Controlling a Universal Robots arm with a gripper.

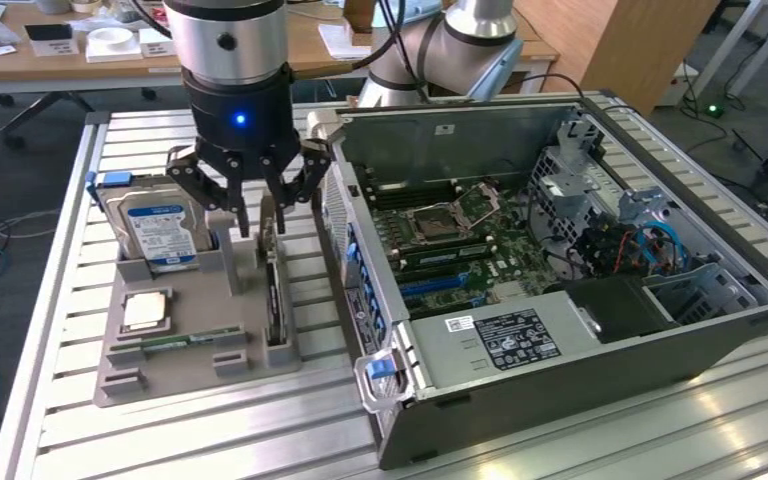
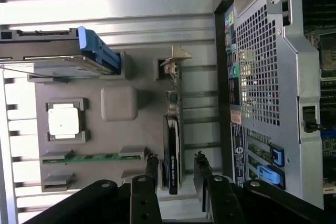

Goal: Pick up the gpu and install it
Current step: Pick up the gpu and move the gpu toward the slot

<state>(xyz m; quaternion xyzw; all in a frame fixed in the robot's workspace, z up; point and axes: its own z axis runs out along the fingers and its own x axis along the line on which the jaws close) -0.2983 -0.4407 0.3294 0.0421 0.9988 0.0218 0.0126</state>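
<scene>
Slatted metal table (image 1: pixel 51 420), across the exterior view, carrying a grey holder tray (image 1: pixel 184 378) and an open computer case (image 1: pixel 598 345). Your items:

- gpu (image 1: pixel 273 290) (image 2: pixel 172 150): on its long edge in the tray slot nearest the case, left of centre. A narrow strip of table separates it from the case's perforated wall.
- end effector (image 1: pixel 253 205) (image 2: pixel 176 163): fingers part open, straddling the gpu's upper edge. The wrist view shows gaps on both sides; nothing gripped.
- hard drive (image 1: pixel 157 225): upright, close beside the finger on the exterior view's left.
- CPU (image 1: pixel 144 312) and RAM stick (image 1: pixel 177 342): on the tray, lower left.
- motherboard (image 1: pixel 451 230): exposed, with open room above.
</scene>
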